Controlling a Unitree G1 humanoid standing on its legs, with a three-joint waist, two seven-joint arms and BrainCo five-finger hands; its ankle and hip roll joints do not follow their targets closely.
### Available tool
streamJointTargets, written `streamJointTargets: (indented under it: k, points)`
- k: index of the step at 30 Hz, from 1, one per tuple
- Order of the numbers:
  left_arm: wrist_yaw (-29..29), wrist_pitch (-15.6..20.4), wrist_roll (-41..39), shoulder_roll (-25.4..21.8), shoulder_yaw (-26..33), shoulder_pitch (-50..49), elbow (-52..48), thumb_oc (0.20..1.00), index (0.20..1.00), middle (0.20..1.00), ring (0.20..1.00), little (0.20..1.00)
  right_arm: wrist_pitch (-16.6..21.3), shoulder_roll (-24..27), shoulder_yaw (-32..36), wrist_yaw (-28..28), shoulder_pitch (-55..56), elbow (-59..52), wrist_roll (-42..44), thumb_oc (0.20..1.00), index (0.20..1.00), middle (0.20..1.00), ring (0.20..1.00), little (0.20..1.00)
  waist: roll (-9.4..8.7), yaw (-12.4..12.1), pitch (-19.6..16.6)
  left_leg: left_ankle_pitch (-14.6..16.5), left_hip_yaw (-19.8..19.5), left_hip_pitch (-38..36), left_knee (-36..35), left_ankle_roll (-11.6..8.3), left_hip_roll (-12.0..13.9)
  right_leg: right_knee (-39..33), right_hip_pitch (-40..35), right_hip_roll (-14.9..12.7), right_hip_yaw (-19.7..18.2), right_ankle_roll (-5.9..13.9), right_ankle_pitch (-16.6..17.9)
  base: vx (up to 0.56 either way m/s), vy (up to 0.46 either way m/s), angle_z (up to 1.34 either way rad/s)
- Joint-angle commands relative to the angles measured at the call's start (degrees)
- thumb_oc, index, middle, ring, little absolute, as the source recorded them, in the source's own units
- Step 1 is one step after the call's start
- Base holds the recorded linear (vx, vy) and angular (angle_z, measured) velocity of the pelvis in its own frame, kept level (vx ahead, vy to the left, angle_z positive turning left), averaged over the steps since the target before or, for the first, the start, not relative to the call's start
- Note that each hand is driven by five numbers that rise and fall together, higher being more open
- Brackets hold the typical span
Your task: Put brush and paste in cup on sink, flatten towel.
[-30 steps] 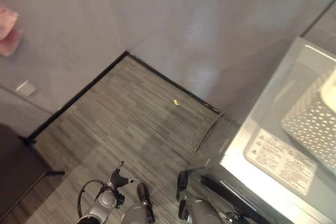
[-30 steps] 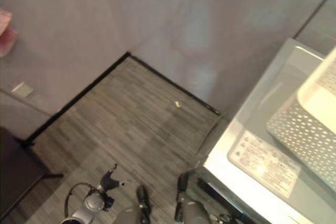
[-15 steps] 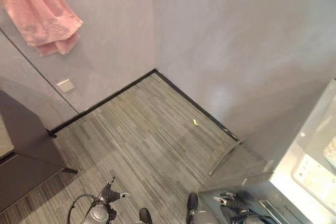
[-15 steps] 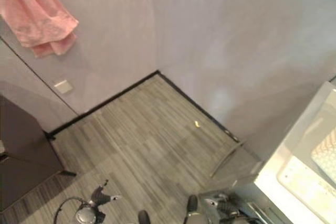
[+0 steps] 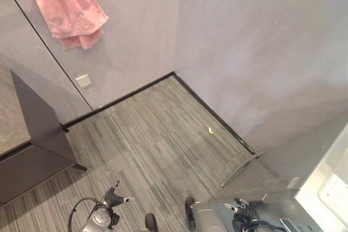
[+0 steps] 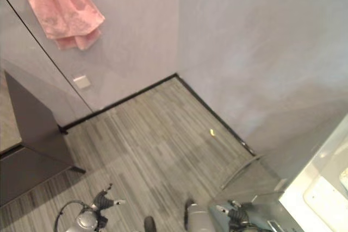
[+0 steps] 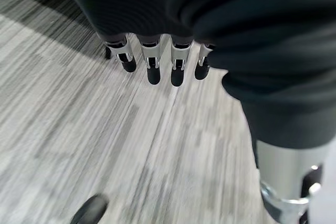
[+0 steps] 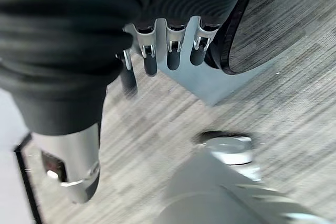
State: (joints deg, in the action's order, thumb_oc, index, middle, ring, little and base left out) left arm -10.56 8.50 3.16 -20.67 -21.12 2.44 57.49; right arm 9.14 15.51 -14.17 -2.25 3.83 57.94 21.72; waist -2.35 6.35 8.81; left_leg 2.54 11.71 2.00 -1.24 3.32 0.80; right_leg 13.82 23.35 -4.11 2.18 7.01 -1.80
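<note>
A pink towel (image 5: 68,6) is hanging bunched on the wall above the floor (image 5: 157,150), not yet flattened, while the left hand (image 7: 157,61) and right hand (image 8: 168,45) are hanging relaxed and empty, so the towel step is looking undone.

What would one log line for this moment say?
towel: pink, hanging on wall | left hand: open, empty | right hand: open, empty
</note>
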Motion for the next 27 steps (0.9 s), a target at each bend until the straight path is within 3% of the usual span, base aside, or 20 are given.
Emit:
streamJointTargets:
  k: [1,6,11,12,13,14,15,17,18,21,23,24,25,27]
  points:
    - [-0.45,1.09,-0.47,-0.63,1.45,3.03,-1.70,1.000,1.000,1.000,1.000,1.000,2.51,2.67,2.53,-2.42,-1.83,-0.84,1.77,1.000,1.000,1.000,1.000,1.000,1.21,2.26,1.09,3.64,-0.62,-2.23,1.46,-2.20,-3.23,-4.37,-1.60,-0.19,0.18,1.25,7.00,0.21,-0.073,0.25]
    - [-0.39,1.03,-0.89,0.15,1.61,3.49,0.68,1.000,1.000,1.000,1.000,1.000,2.07,2.56,2.71,-2.29,-1.82,-0.58,1.16,1.000,1.000,1.000,1.000,1.000,1.06,3.15,1.30,6.95,-3.88,-7.15,2.36,-3.38,-2.81,-8.96,0.46,-2.01,-2.49,2.32,10.68,0.31,-0.147,0.30]
    - [0.17,0.75,-0.92,1.04,0.62,3.50,1.83,1.000,1.000,1.000,1.000,1.000,2.00,3.21,2.58,-2.30,-1.54,1.68,0.46,1.000,1.000,1.000,1.000,1.000,1.70,4.01,-0.96,6.87,-6.82,-10.02,3.75,-4.90,-0.17,-4.56,-0.32,1.56,-3.54,0.75,8.93,0.43,-0.298,0.11]
    - [0.53,0.76,-1.02,1.46,-0.05,3.75,2.02,1.000,1.000,1.000,1.000,1.000,2.27,4.14,1.76,-1.91,-1.44,1.17,-0.23,1.000,1.000,1.000,1.000,1.000,2.66,4.30,-1.76,1.42,-6.99,-8.50,10.74,-7.80,2.79,-4.20,-2.95,4.17,-1.63,-1.55,6.23,0.34,-0.300,0.53]
    - [0.53,0.77,-1.02,1.43,-0.04,3.76,2.03,1.000,1.000,1.000,1.000,1.000,2.27,4.11,1.75,-1.91,-1.45,1.17,-0.23,1.000,1.000,1.000,1.000,1.000,2.55,4.35,-1.87,1.26,-7.03,-8.35,10.69,-7.79,2.67,-4.33,-2.86,4.04,-1.65,-1.54,6.37,0.44,-0.436,0.53]
    - [0.60,0.82,-0.85,1.51,-0.23,4.09,2.20,1.000,1.000,1.000,1.000,1.000,2.51,4.41,1.32,-1.89,-1.59,0.80,-0.62,1.000,1.000,1.000,1.000,1.000,2.39,4.04,-1.69,-3.30,-6.73,-5.59,17.51,-8.96,4.25,-5.41,-4.77,4.77,-1.20,-2.71,5.77,0.20,-0.282,0.25]
    - [0.44,0.81,-1.03,1.37,-0.30,4.41,1.78,1.000,1.000,1.000,1.000,1.000,2.69,4.86,1.05,-1.94,-1.85,0.27,-0.56,1.000,1.000,1.000,1.000,1.000,1.34,3.77,-1.40,-5.48,-6.61,-1.62,24.86,-9.23,4.47,-6.73,-6.29,4.66,-0.96,-3.72,5.56,0.29,-0.384,0.14]
    - [0.02,0.97,-1.57,1.15,-1.04,5.39,1.16,1.000,1.000,1.000,1.000,1.000,2.93,5.57,0.61,-1.99,-1.99,-0.53,0.22,1.000,1.000,1.000,1.000,1.000,0.00,2.97,0.15,-4.43,-5.84,2.61,29.96,-8.25,3.19,-8.12,-8.69,4.28,-1.18,-4.69,4.66,0.24,-0.244,-0.16]
    - [-0.69,1.21,-1.33,1.27,-1.28,6.36,0.66,1.000,1.000,1.000,1.000,1.000,2.84,6.54,-0.07,-2.08,-2.88,-0.89,-0.12,1.000,1.000,1.000,1.000,1.000,-0.12,1.56,1.64,-0.18,-7.44,7.99,27.19,-6.89,-2.53,-9.22,-10.85,4.19,-2.48,-4.36,4.42,0.19,-0.099,-0.41]
    - [-0.79,1.47,-1.58,0.99,-0.95,6.06,0.13,1.000,1.000,1.000,1.000,1.000,2.83,6.29,0.31,-1.99,-3.37,0.41,1.17,1.000,1.000,1.000,1.000,1.000,-0.24,0.92,1.54,2.05,-6.97,11.76,21.68,-5.33,-4.60,-9.66,-11.67,3.95,-3.38,-3.45,3.88,0.23,-0.037,-0.33]
    - [-0.61,1.73,-1.44,0.58,-0.89,5.21,-0.37,1.000,1.000,1.000,1.000,1.000,2.82,6.17,0.16,-1.65,-3.53,1.27,1.05,1.000,1.000,1.000,1.000,1.000,0.26,-0.34,1.34,-0.10,-8.63,13.88,14.59,-5.04,-4.85,-9.69,-12.94,4.75,-4.37,-3.27,3.04,0.29,0.015,-0.36]
    - [-0.50,1.84,-1.20,0.34,-0.88,5.14,-0.35,1.000,1.000,1.000,1.000,1.000,2.83,6.14,-0.09,-1.71,-3.67,1.95,0.56,1.000,1.000,1.000,1.000,1.000,0.71,-0.95,1.44,-2.79,-9.13,14.71,11.21,-5.49,-4.44,-9.84,-13.71,5.38,-4.58,-3.45,2.57,0.36,0.055,-0.60]
    - [0.13,1.87,-0.25,0.14,-1.59,5.10,0.09,1.000,1.000,1.000,1.000,1.000,2.55,5.94,-0.16,-1.84,-3.91,4.05,-0.42,1.000,1.000,1.000,1.000,1.000,1.06,-1.36,1.24,-5.99,-6.85,15.72,8.08,-6.04,-2.58,-10.51,-15.82,5.77,-4.61,-3.79,1.50,0.38,0.078,-0.91]
    - [0.36,1.75,0.44,-0.10,-1.98,5.04,0.35,1.000,1.000,1.000,1.000,1.000,2.15,5.57,0.17,-1.91,-4.01,5.72,-1.07,1.000,1.000,1.000,1.000,1.000,0.97,-1.57,0.93,-6.47,-4.05,15.63,8.37,-5.98,-1.33,-10.18,-17.17,5.71,-4.83,-3.99,0.21,0.40,0.151,-0.60]
